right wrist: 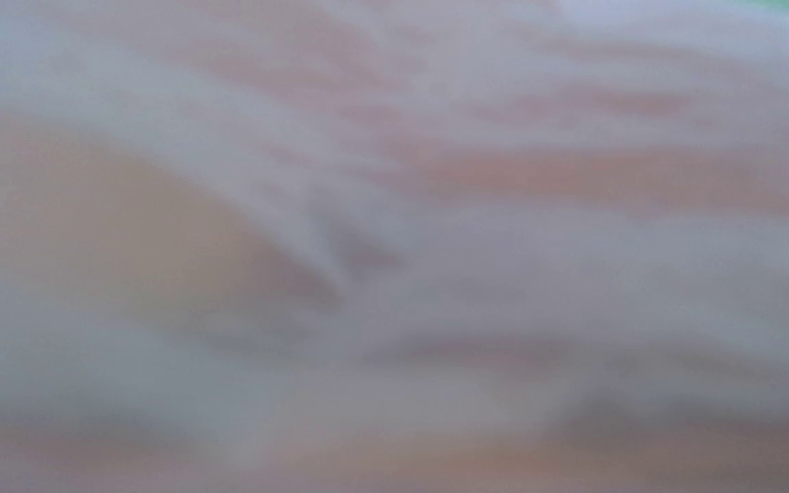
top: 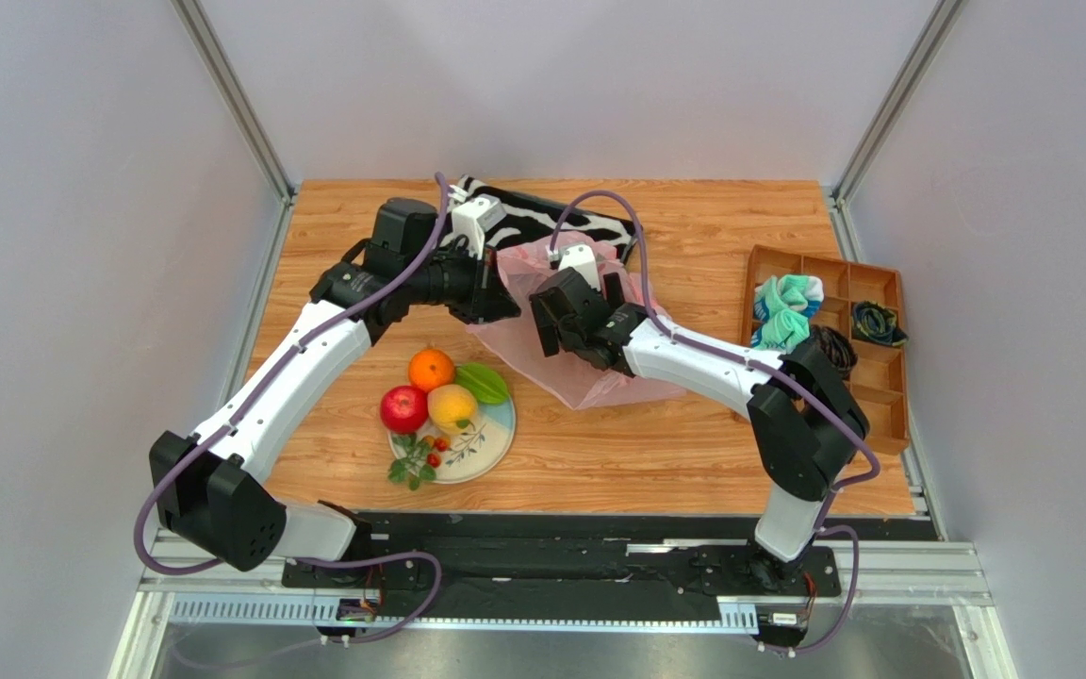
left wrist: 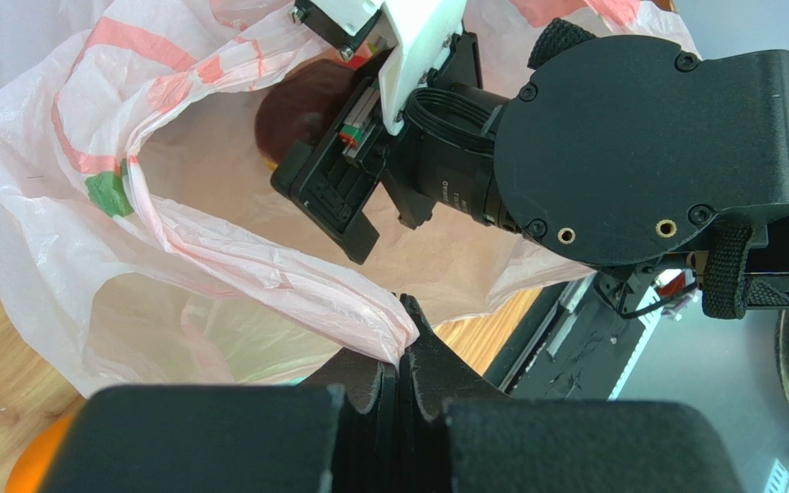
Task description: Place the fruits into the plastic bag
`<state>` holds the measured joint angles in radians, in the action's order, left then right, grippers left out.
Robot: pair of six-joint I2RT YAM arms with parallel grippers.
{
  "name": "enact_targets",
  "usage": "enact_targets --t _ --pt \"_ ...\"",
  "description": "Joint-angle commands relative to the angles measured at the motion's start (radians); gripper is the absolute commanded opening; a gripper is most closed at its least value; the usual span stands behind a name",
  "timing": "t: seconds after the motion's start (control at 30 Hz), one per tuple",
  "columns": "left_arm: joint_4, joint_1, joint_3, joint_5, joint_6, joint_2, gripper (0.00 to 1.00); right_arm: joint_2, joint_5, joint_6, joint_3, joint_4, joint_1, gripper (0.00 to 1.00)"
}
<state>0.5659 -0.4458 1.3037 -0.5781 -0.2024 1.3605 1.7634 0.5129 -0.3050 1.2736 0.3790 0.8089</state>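
The pink plastic bag (top: 584, 371) (left wrist: 213, 257) lies mid-table with its mouth held up. My left gripper (top: 502, 300) (left wrist: 406, 349) is shut on the bag's rim. My right gripper (top: 552, 320) reaches down inside the bag; plastic blurs its own view and its fingers do not show. A dark maroon fruit (left wrist: 288, 111) sits in the bag right at that gripper's black finger (left wrist: 329, 197). On the plate (top: 489, 447) rest an orange (top: 431, 369), a red apple (top: 403, 409), a yellow-orange fruit (top: 453, 408), a green ridged fruit (top: 484, 382) and a berry sprig (top: 414, 464).
A zebra-striped pouch (top: 549, 219) lies behind the bag at the table's far edge. A brown compartment tray (top: 906, 385) holding cloth and cord items stands at the right edge. Metal frame posts rise at both far corners.
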Motion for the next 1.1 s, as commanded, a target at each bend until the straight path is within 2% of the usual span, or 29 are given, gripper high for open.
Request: enact_targets --t 0.0,0.37,0.77,1.07 --pt "-0.003 -0.008 0.006 -0.014 0.006 -0.038 0.00 -0.015 -0.014 -0.006 0.015 -0.020 -0.004 0.95" --pt "-0.003 -0.011 0.006 -0.014 0.006 -0.037 0.00 -0.077 -0.019 0.004 -0.006 -0.015 -0.004 0.98" --pt "-0.001 -0.011 0.008 -0.006 0.006 -0.037 0.00 -0.156 -0.088 0.020 -0.037 -0.025 0.006 0.94" --pt "-0.001 -0.011 0.005 0.007 0.004 -0.037 0.00 -0.321 -0.352 0.083 -0.148 -0.170 0.049 0.92"
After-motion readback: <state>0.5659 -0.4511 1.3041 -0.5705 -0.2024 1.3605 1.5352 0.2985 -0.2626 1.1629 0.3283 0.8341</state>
